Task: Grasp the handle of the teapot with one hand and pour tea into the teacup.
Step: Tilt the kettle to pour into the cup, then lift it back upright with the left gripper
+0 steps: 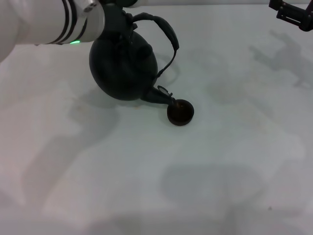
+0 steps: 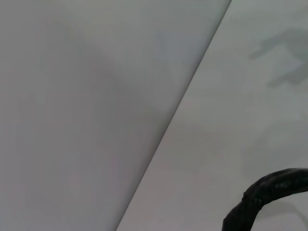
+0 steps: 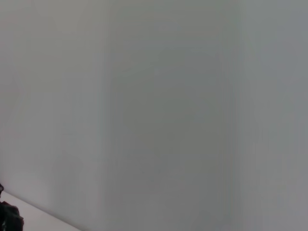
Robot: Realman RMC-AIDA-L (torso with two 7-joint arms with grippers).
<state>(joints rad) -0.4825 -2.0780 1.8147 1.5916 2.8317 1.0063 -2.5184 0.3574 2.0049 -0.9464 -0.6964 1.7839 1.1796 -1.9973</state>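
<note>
The teapot (image 1: pixel 124 68) looks matt black with a faint sheen on its belly, its handle (image 1: pixel 164 29) rough and wrapped-looking, the teacup (image 1: pixel 180 112) beside its spout a dull dark brown, the table (image 1: pixel 156 186) beneath it smooth matt white, and the left arm (image 1: pixel 44 22) above it glossy white plastic with black bands.

Left gripper (image 1: pixel 113 18): fingers hidden behind the arm's white wrist and the teapot (image 1: pixel 123 63) at upper left of head view; grip not readable. Handle (image 1: pixel 164 30): near end lost behind that gripper. In left wrist view only a short arc of it (image 2: pixel 262 195) shows, cut by the lower right edge. Right gripper (image 1: pixel 293 13): cut by the upper right corner, fingers out of frame. Teapot lid's dark knob shows under the handle's arc. Spout tip meets the teacup (image 1: pixel 180 112) rim; any liquid too dark to tell.
</note>
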